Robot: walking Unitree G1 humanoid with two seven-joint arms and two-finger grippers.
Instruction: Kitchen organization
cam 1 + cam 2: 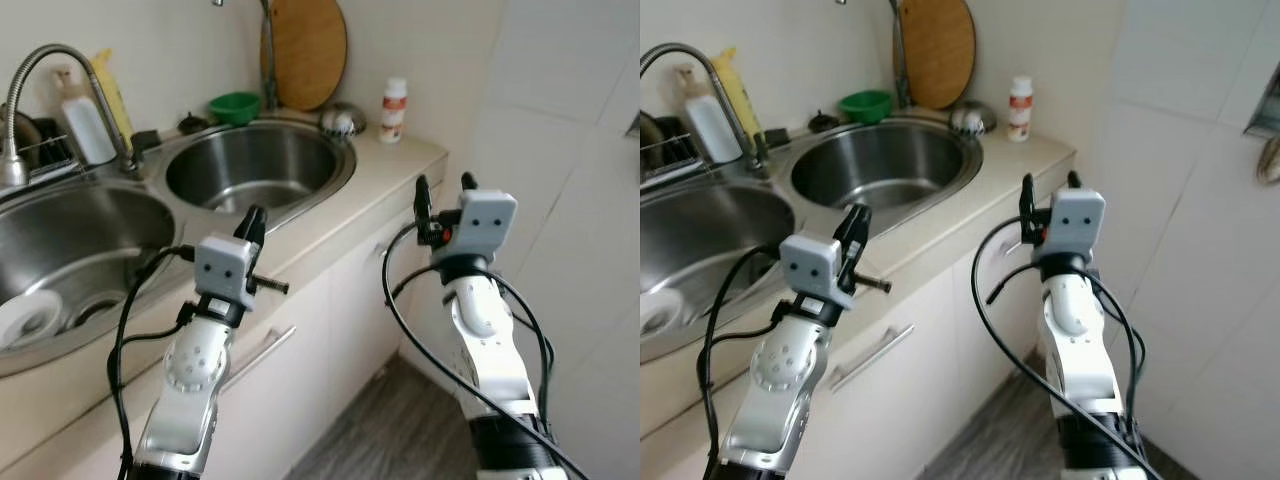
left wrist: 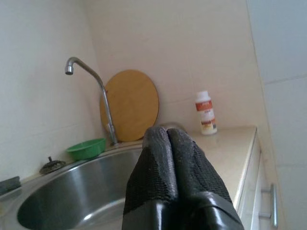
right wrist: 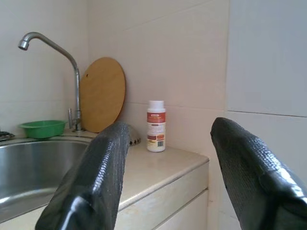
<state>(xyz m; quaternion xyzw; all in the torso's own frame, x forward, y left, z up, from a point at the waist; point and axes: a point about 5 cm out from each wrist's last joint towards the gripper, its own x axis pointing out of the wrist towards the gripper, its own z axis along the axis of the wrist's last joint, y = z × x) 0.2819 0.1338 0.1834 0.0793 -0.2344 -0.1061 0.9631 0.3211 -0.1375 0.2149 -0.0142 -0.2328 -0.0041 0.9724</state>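
Observation:
A white bottle with a red label (image 1: 394, 110) stands at the far right of the beige counter (image 1: 400, 165), beside a shiny steel ball-shaped item (image 1: 342, 120). A round wooden cutting board (image 1: 305, 50) leans on the wall behind the round sink basin (image 1: 255, 165), with a green bowl (image 1: 235, 106) on its rim. My left gripper (image 1: 255, 222) is shut and empty, raised over the counter's front edge. My right gripper (image 1: 445, 183) is open and empty, held in front of the counter's right end. In the right wrist view the bottle (image 3: 156, 126) is seen between the fingers (image 3: 103, 163), farther off.
A second basin (image 1: 80, 250) on the left holds a white plate (image 1: 30, 315). A curved faucet (image 1: 60, 60), a white dispenser bottle (image 1: 85, 125) and a yellow item (image 1: 113, 95) stand behind it. Cabinet handles (image 1: 258, 358) are below. A tiled wall is on the right, wood floor beneath.

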